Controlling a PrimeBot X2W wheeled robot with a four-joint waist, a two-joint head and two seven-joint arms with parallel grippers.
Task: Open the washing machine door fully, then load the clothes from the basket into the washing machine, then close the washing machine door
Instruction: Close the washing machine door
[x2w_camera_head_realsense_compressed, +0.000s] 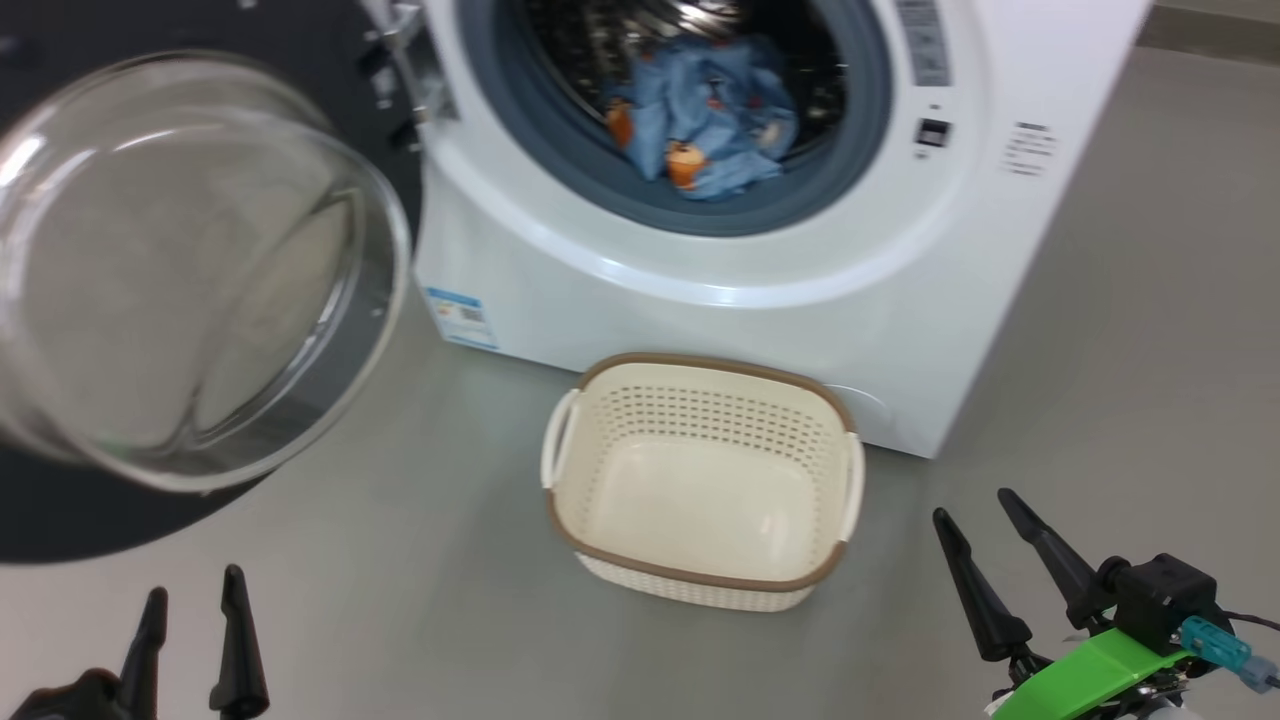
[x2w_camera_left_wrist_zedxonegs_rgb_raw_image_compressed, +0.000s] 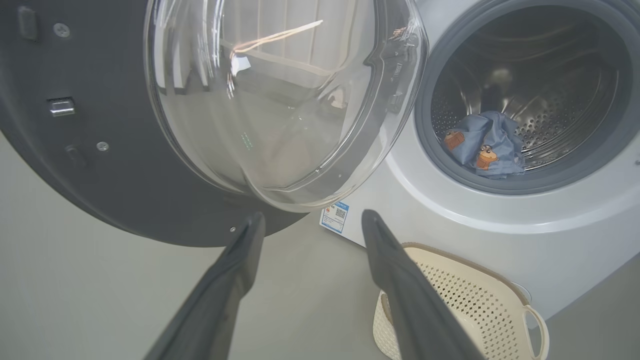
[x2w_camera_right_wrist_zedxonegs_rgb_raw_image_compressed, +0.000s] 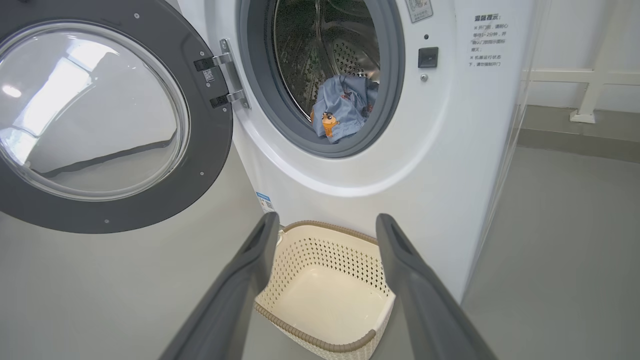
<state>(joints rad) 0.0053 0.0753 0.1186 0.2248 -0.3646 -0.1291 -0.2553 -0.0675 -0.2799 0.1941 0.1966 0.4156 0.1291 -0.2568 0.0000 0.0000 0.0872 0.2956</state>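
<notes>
Hovering low over the near floor, the left gripper has its jaws spread with nothing between them. The right gripper, lower right, is likewise released and empty. Next out, the basket sits on the floor at the foot of the washing machine, toward its right front corner, with nothing inside. The washing machine door hangs wide open on the left, held at the hinge, glass bowl bulging toward the head camera. Farthest, the clothes lie in a blue heap at the front of the drum, touching or just behind the grey gasket. Cream piece: cannot tell, maybe buried.

Judged stage: loading done, closing left. Risks:
- The heap sits so near the lip that a fold could get pinched between door and gasket, so the latch would not catch.
- Pushing on the curved glass could make the fingers skid; the black rim looks safer.
- A weak shove could leave the door ajar.
- An arm sweep could clip the basket, which is near the swing path.

Writing: the blue label at the machine's lower left corner carries a QR code, text too small. Chinese printed lines sit on the upper right front, near the dark door lock, also too small to read. No brand name is legible.
</notes>
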